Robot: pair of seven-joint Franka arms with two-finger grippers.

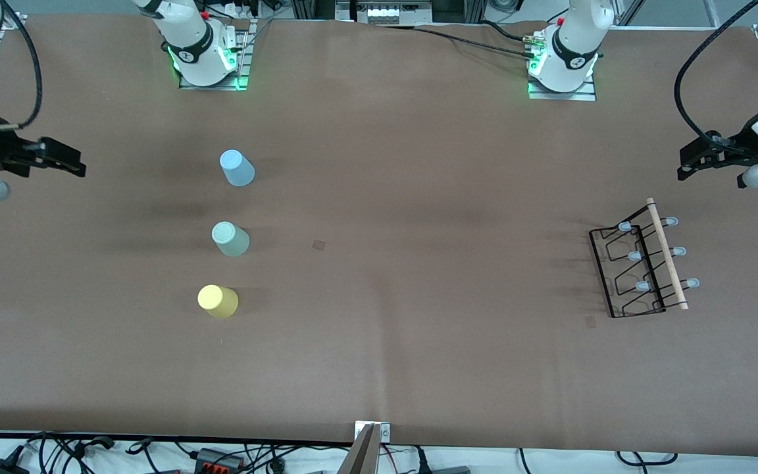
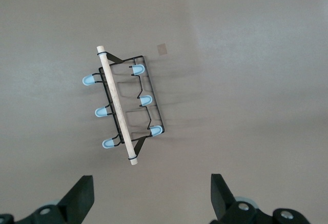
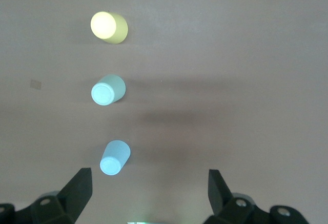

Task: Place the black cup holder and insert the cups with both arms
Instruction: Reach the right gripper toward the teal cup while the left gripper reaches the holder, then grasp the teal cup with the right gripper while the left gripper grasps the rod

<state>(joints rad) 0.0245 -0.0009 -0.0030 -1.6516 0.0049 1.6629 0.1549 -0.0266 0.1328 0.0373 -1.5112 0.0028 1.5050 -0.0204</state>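
The black cup holder (image 1: 642, 266) rests on the brown table toward the left arm's end, its wooden rod (image 1: 667, 254) along one side and pale blue peg tips showing. My left gripper (image 1: 687, 164) hangs open in the air near that end; the left wrist view shows the cup holder (image 2: 126, 106) ahead of my open left gripper (image 2: 151, 198). Three cups stand narrow end up in a row toward the right arm's end: light blue (image 1: 237, 168), mint green (image 1: 229, 239), yellow (image 1: 218, 301). My right gripper (image 1: 76, 164) hovers open, with the cups (image 3: 115, 157) ahead of it.
Both arm bases (image 1: 204, 56) (image 1: 566, 62) stand at the table's edge farthest from the front camera. Two small brown patches (image 1: 318, 245) (image 1: 590, 321) mark the table cover. A metal clamp (image 1: 371, 444) and cables sit at the nearest edge.
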